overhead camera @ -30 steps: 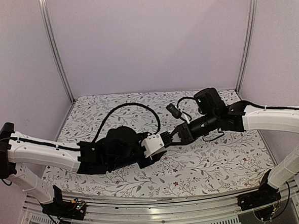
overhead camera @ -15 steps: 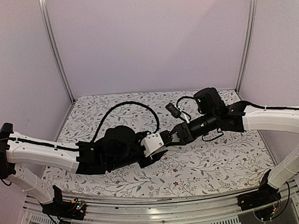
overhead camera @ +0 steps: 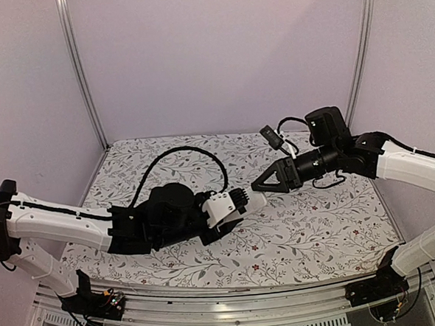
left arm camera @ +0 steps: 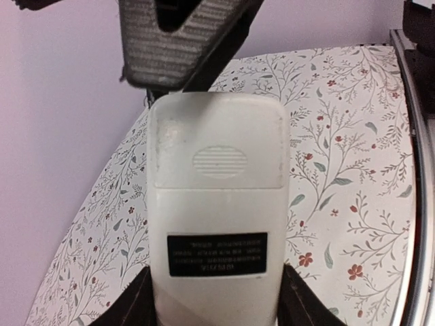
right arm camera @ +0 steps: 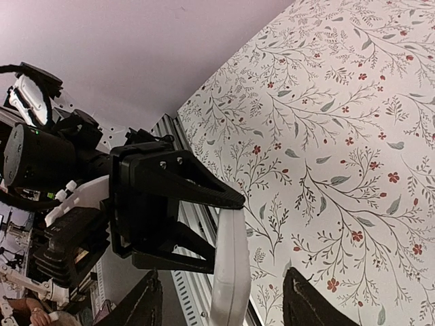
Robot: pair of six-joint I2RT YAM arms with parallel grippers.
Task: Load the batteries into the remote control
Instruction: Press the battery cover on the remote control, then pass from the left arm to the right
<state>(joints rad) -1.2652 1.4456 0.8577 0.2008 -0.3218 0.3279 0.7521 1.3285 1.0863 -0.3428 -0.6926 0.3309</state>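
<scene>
Your bench [overhead camera: 310,231] is covered in a pale cloth printed with grey leafy sprigs and small red flowers. A black cable [overhead camera: 180,154] loops over its far-left part; you can't tell whether it touches.

Left white-and-black arm [overhead camera: 58,221] stretched low toward centre, left gripper [overhead camera: 240,201] clamped on the small white flat remote control [left arm camera: 217,204], right arm [overhead camera: 409,162] held higher, right gripper [overhead camera: 259,186] splayed, tips pointing at it.

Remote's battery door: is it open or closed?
Closed. In the left wrist view the remote control's white back shows its ridged battery door sitting flush, no gap open.
</scene>
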